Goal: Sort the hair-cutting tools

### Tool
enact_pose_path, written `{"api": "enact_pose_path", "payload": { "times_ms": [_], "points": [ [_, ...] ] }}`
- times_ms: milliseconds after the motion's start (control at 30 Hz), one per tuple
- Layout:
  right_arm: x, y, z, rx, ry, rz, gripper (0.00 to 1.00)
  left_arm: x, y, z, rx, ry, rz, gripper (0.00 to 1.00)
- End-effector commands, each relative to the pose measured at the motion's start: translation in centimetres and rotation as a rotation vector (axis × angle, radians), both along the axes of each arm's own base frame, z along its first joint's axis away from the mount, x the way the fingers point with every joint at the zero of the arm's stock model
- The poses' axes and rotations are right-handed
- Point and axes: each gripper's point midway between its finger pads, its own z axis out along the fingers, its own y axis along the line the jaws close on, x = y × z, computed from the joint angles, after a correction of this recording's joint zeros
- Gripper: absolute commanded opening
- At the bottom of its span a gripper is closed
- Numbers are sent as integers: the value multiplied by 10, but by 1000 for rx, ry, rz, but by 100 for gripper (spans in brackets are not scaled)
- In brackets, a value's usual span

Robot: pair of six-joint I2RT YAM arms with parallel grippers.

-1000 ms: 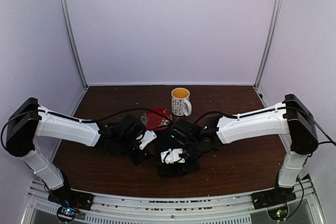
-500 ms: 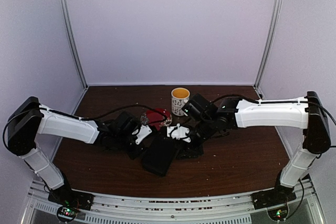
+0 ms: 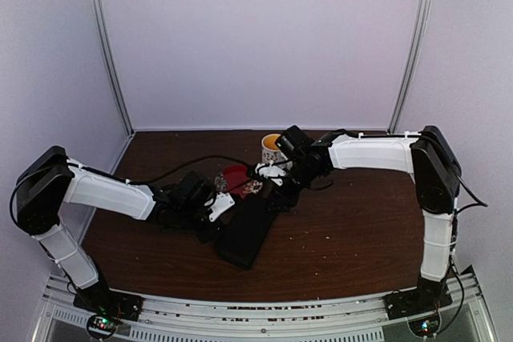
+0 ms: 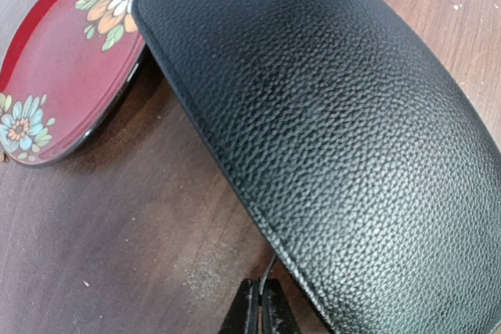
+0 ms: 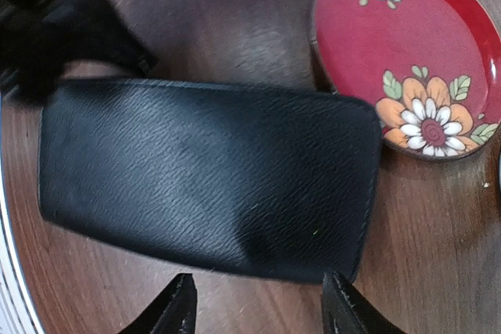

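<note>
Black leather-grain case [image 5: 211, 177]: lies on brown table [image 3: 361, 230], one short end just beside red floral saucer [image 5: 407, 52].
Left gripper [image 4: 260, 310]: fingertips pressed together at the case's long edge; whether they pinch anything cannot be told.
Right gripper [image 5: 258, 310]: fingers spread above the case, holding nothing.
Hair-cutting tools: whereabouts cannot be told.
</note>
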Motion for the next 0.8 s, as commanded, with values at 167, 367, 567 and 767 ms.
{"api": "enact_pose_path", "payload": {
  "times_ms": [167,367,567,767],
  "points": [
    [39,9,-16,47,205,-76,56,11,-13,13,-46,-76,-30,0],
    [11,11,-35,39,373,-3,54,14,-14,15,-43,-83,-30,0],
    [5,5,-41,47,434,-7,46,13,-12,13,-36,-84,-29,0],
    [21,-15,-40,94,506,-89,17,4,-13,14,-63,-70,-61,0]
  ]
}}
